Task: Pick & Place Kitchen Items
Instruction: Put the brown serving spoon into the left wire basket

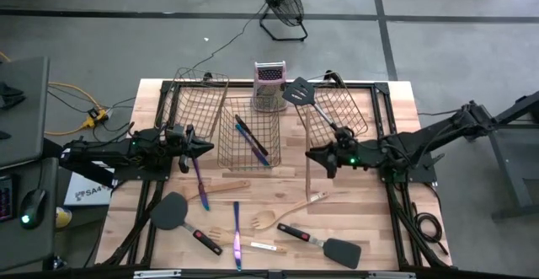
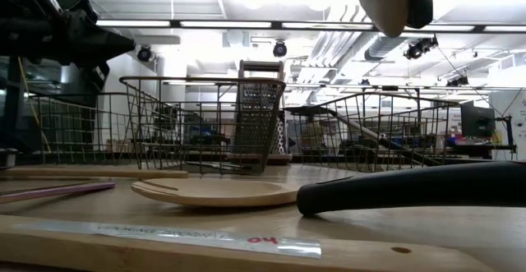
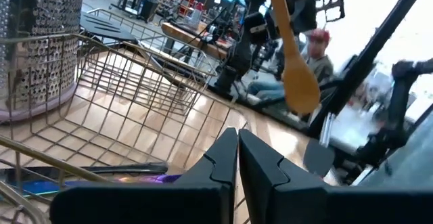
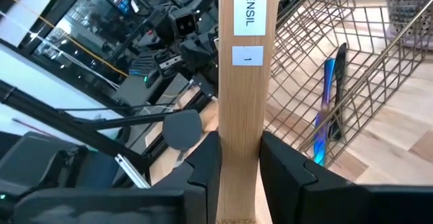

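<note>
Wooden utensil (image 4: pixel 241 82) held upright in my right gripper (image 4: pixel 240 160), right of the middle basket (image 1: pixel 249 133).

I see the right gripper's fingers partly open and clamped on the flat handle, a label on its face, its rounded end hanging down in the left wrist view. My left gripper (image 3: pixel 237 158) hangs with fingers pressed together, holding nothing, at the left of the middle basket. One iridescent and one black cutlery piece (image 1: pixel 252 142) lie inside that basket. A black spatula (image 1: pixel 300 93) rests in the right basket (image 1: pixel 351 110). The box grater (image 1: pixel 269 85) stands at the far edge. Nearer me, wooden spoons (image 1: pixel 268 219), black spatulas (image 1: pixel 169 211) and purple cutlery (image 1: pixel 237 233) lie on the table (image 1: pixel 396 102).
</note>
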